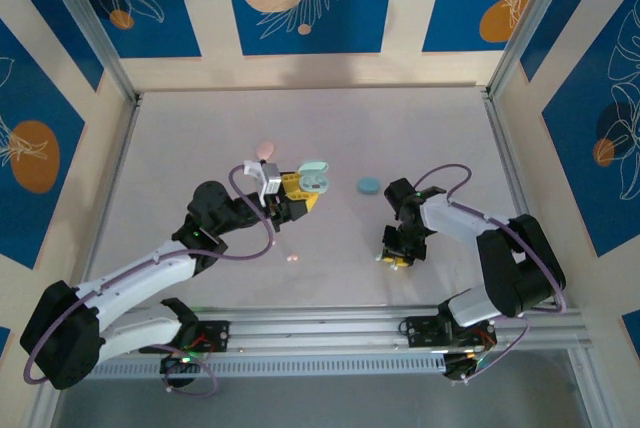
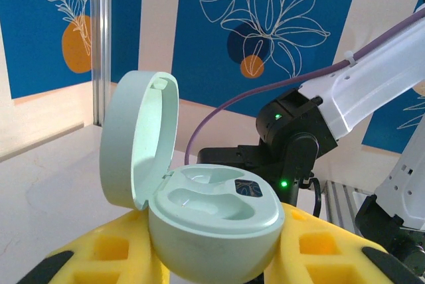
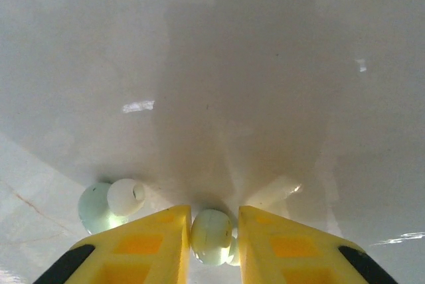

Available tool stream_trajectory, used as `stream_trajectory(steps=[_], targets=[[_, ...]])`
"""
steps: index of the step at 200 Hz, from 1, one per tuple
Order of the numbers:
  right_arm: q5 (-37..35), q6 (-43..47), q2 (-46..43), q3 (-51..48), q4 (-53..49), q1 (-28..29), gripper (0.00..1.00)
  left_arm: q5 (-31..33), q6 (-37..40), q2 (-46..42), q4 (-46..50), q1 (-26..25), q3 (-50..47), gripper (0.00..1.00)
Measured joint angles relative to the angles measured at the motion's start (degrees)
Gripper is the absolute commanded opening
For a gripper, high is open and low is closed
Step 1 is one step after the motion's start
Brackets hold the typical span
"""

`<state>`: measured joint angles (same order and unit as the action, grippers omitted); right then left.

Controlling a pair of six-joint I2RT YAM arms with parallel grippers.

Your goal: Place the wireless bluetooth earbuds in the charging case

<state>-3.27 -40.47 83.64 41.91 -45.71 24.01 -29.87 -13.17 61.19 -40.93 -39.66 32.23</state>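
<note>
My left gripper (image 1: 298, 191) is shut on the mint charging case (image 2: 212, 221), pinched between its yellow fingers (image 2: 106, 251) and held above the table. The lid (image 2: 136, 141) stands open and both wells look empty. My right gripper (image 3: 214, 231) points down at the table, partly open around a pale mint earbud (image 3: 211, 239) that rests on or just above the surface. A second pale earbud (image 3: 109, 201) lies on the table just left of its left finger (image 3: 139, 244). In the top view the right gripper (image 1: 397, 260) is right of centre, and a tiny pink bud (image 1: 293, 258) lies near the front.
A blue rounded case (image 1: 369, 185) sits mid-table between the two arms. A pink rounded case (image 1: 265, 151) lies behind the left gripper. Metal frame posts and patterned walls enclose the white table (image 1: 200, 148).
</note>
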Motion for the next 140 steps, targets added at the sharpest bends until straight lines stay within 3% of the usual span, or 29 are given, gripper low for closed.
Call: stream_trajectory(steps=[140], targets=[[-0.7, 0.5, -0.9, 0.4, -0.3, 0.3, 0.21, 0.0, 0.0, 0.0, 0.0, 0.0, 0.0, 0.33]])
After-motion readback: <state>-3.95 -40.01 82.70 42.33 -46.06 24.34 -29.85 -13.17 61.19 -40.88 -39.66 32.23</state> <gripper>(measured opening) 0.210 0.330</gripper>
